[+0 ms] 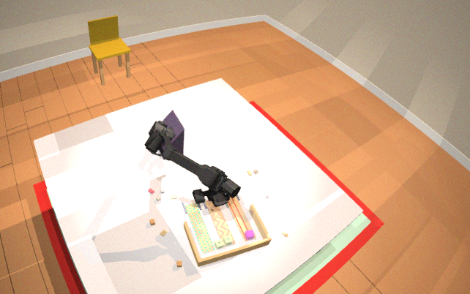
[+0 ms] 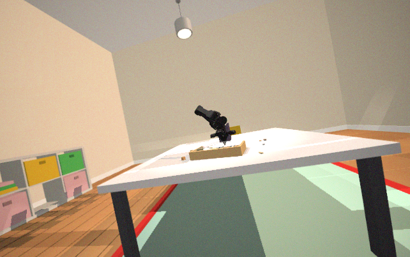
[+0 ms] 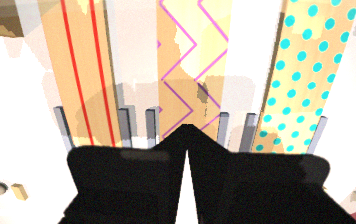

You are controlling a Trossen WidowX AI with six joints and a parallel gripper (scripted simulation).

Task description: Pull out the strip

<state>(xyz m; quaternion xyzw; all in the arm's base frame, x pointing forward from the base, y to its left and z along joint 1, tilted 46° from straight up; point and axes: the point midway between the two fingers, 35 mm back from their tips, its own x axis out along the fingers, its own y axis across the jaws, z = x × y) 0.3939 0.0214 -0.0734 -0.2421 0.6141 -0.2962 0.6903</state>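
Labelled cube: one among three in one open wooden tray (image 1: 234, 251) (image 2: 218, 153) on the table (image 1: 216, 106) (image 2: 303, 147), label too small to tell. One magenta cube (image 1: 250, 235) on the far end of the red-lined strip (image 1: 239, 216) (image 3: 80, 50); two pale green cubes (image 1: 223, 242) side by side at the zigzag strip (image 1: 219, 224) (image 3: 175, 65)'s far end. Three strips altogether, counting the dotted one (image 1: 198, 227) (image 3: 300, 60). Six grey uprights (image 1: 184, 208) (image 3: 151, 129), two per strip. Pincer (image 1: 211, 207) (image 2: 225, 143) (image 3: 187, 129) fully closed, empty, over the zigzag strip's near end; all three cubes at the opposite end, well apart from it.
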